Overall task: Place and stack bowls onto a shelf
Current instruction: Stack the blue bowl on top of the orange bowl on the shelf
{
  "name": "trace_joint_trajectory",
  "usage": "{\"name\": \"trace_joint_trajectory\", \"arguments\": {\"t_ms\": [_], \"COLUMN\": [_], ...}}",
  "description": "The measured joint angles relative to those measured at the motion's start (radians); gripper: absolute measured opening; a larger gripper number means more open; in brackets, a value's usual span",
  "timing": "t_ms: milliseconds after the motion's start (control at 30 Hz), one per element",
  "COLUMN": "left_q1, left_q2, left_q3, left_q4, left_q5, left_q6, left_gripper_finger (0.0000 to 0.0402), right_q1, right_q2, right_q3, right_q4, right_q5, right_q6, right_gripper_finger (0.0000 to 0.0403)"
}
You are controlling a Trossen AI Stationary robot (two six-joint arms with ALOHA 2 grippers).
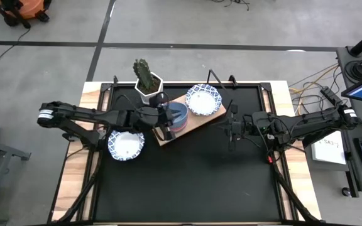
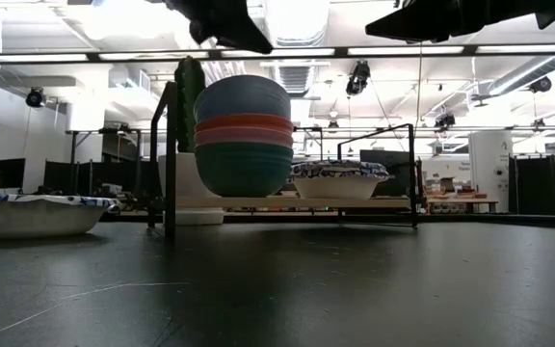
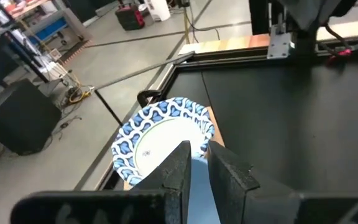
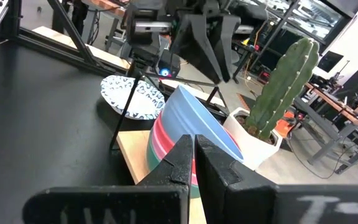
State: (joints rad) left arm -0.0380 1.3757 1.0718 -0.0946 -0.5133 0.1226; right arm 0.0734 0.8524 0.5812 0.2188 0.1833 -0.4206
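Low view, nearest: a patterned bowl point(image 2: 32, 214) on the black table point(image 2: 355, 289). Behind it the shelf point(image 2: 306, 203) carries a stack of bowls point(image 2: 244, 135), blue on top, beside another patterned bowl point(image 2: 340, 179). The high view shows the left gripper point(image 1: 168, 119) above the blue bowl's rim, and the right gripper point(image 1: 232, 127) pressed together just off the shelf's end.

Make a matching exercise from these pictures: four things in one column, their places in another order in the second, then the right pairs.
1 blue bowl
2 green bowl
3 cactus pot
4 right pincer

a bottom of the stack
b above the table, right of the shelf
c top of the stack
d behind the shelf's left end

Pairs: 1-c, 2-a, 3-d, 4-b
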Motion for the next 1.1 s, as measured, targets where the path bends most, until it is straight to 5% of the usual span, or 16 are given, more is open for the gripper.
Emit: {"name": "trace_joint_trajectory", "arguments": {"t_ms": [1100], "left_q1": [-0.010], "left_q2": [0.078], "left_q3": [-0.039], "left_q4": [-0.065], "left_q5": [0.060], "left_q6": [-0.235], "left_gripper_finger": [0.0036], "right_q1": [0.000], "right_q2": [0.000], "right_q3": [0.000], "right_q4": [-0.002], "right_q5": [0.000], "right_q6": [-0.001], "right_gripper_finger": [0.0009]}}
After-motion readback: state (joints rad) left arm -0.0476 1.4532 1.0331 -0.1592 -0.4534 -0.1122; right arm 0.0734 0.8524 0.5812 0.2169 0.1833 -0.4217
